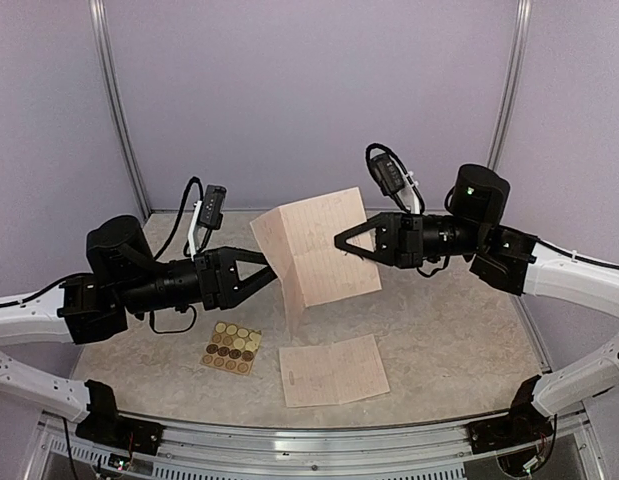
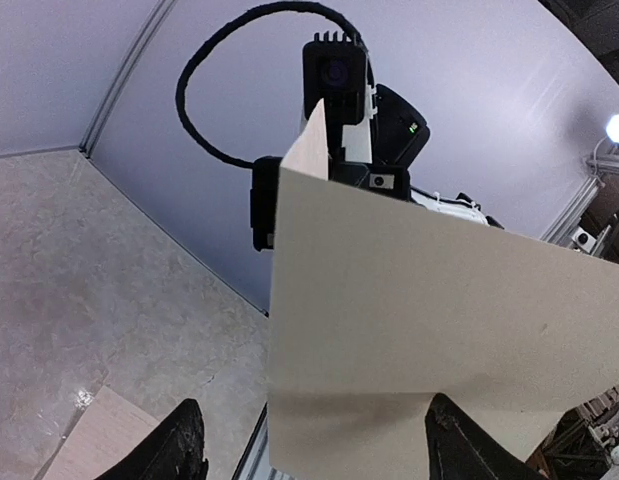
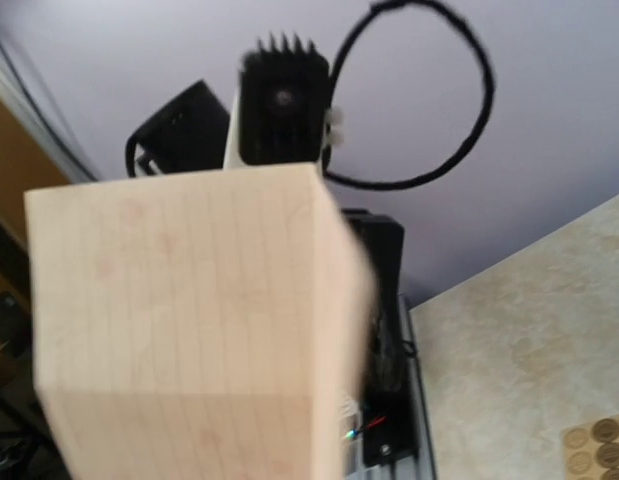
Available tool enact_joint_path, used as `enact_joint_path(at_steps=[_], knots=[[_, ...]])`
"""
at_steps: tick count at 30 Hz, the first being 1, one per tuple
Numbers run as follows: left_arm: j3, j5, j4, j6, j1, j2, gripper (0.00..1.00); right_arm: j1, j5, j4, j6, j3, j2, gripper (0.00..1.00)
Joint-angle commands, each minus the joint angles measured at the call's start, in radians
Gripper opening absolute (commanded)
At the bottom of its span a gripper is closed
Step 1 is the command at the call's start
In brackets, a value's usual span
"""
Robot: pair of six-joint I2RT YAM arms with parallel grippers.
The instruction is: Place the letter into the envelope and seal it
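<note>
The letter [image 1: 314,250], a pinkish lined sheet creased down its middle, hangs upright in the air above the table between both arms. My right gripper [image 1: 339,242] is shut on its right half. My left gripper [image 1: 274,268] is at the sheet's left edge with its jaws wide apart. In the left wrist view the two black fingertips [image 2: 184,445] stand far from each other, with the sheet [image 2: 419,320] between them and apart from both. The sheet [image 3: 179,320] fills the right wrist view and hides that gripper's fingers. The envelope lies flat on the table.
The pinkish envelope lies flat near the table's front edge. A tan card of round stickers [image 1: 232,347] lies to its left, under the left arm. Purple walls with metal posts enclose the back and sides.
</note>
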Motion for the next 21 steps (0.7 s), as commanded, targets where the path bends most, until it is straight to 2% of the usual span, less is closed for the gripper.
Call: enact_joint_path(at_steps=[1,9,13,18,21], knots=[[0.047,0.050,0.086,0.066,-0.020,0.062,0.71,0.023,-0.071,0.043,0.011,0.009,0.010,0.00],[0.052,0.060,0.126,0.058,-0.023,0.098,0.71,0.028,-0.116,0.081,0.034,-0.001,0.016,0.00],[0.060,0.090,0.154,0.057,-0.029,0.113,0.66,0.029,-0.138,0.112,0.054,-0.005,0.028,0.00],[0.060,0.145,0.200,0.064,-0.037,0.130,0.52,0.028,-0.141,0.125,0.061,-0.005,0.033,0.00],[0.055,0.165,0.216,0.064,-0.039,0.134,0.39,0.029,-0.145,0.130,0.063,-0.006,0.032,0.00]])
